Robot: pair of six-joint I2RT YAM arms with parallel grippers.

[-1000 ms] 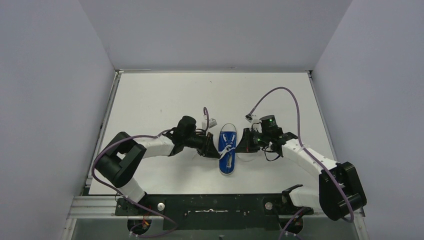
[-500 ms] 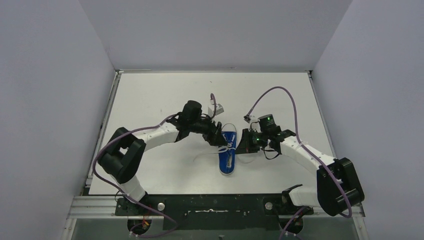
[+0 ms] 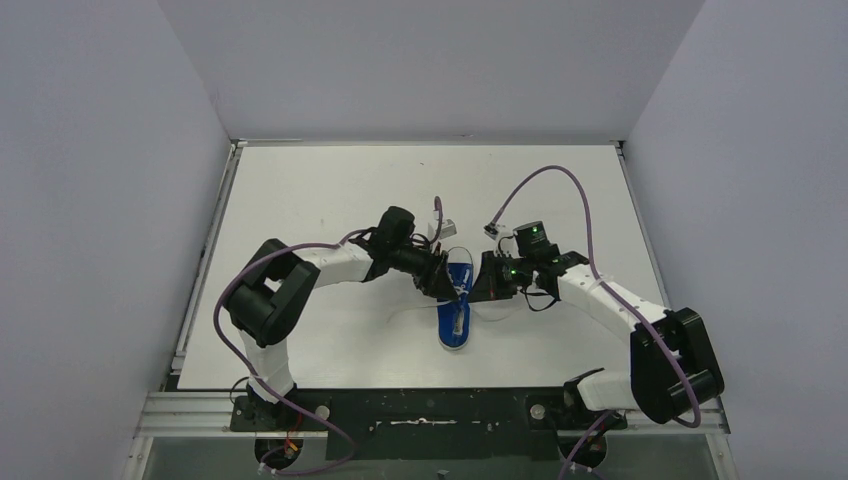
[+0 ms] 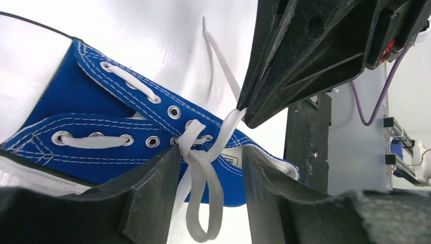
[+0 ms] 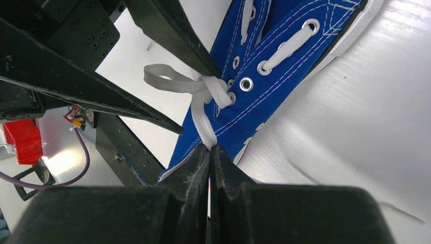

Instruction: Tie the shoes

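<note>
While the right gripper (image 5: 209,148) pinches one lace (image 5: 202,127) taut, the left gripper (image 4: 211,157) stands parted around the loop (image 4: 216,201) on the sneaker (image 4: 101,101), seemingly to cinch it.

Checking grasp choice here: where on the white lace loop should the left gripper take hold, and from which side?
Probably best to pinch the loop across both strands, just past the knot, coming from the left. The loop points that way, lying between the open left gripper's fingers, while the right gripper pins the free strand opposite.
</note>
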